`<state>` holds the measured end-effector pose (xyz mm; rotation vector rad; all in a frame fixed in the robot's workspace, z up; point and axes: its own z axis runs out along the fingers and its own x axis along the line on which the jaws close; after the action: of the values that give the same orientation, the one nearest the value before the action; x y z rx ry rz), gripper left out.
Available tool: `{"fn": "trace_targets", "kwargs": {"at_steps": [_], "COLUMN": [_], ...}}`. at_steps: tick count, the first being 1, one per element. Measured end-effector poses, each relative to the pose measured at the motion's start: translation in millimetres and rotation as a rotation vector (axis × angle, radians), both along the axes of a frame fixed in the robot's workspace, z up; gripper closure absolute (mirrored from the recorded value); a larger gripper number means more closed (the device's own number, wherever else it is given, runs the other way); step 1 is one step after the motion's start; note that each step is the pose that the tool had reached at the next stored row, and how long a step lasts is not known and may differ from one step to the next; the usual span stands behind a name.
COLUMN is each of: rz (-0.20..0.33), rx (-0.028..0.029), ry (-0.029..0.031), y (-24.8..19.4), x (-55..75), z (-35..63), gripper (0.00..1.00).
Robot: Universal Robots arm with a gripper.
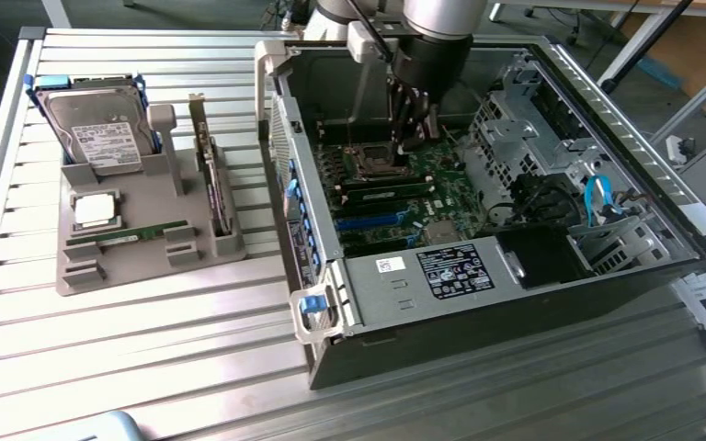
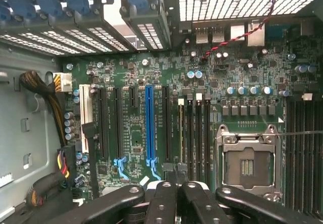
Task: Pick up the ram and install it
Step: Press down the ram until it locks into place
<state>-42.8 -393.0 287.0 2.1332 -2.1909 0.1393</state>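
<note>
Gripper right up against the wrist camera, black fingers pressed together, poised over the green motherboard. Ahead of the tips run the dark memory slots, with the open processor socket just beside them. A thin pale strip lines up with the slot straight ahead of the tips; held or seated, I can't tell.

In the exterior view, the gripper is down inside the open computer case, walls on every side and clear room above the board.

On the exterior view's left, well apart from the case, the ram stands on its long edge in the grey holder, near the square processor chip and below the hard drive, on the slatted table.
</note>
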Motion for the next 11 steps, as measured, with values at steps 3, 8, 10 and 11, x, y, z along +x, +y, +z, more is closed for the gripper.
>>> {"fn": "trace_targets", "kwargs": {"at_steps": [3,8,10,11], "rz": [0.000,0.000,0.000,0.000], "rx": [0.0000,-0.0001,-0.0001,-0.0001], "ry": [0.0000,0.0000,0.0000,0.0000], "y": [0.0,0.0,0.0,0.0], "x": [2.0,7.2,9.4,10.8], "z": [0.0,0.0,0.0,0.0], "gripper": [0.89,0.89,0.89,0.89]}}
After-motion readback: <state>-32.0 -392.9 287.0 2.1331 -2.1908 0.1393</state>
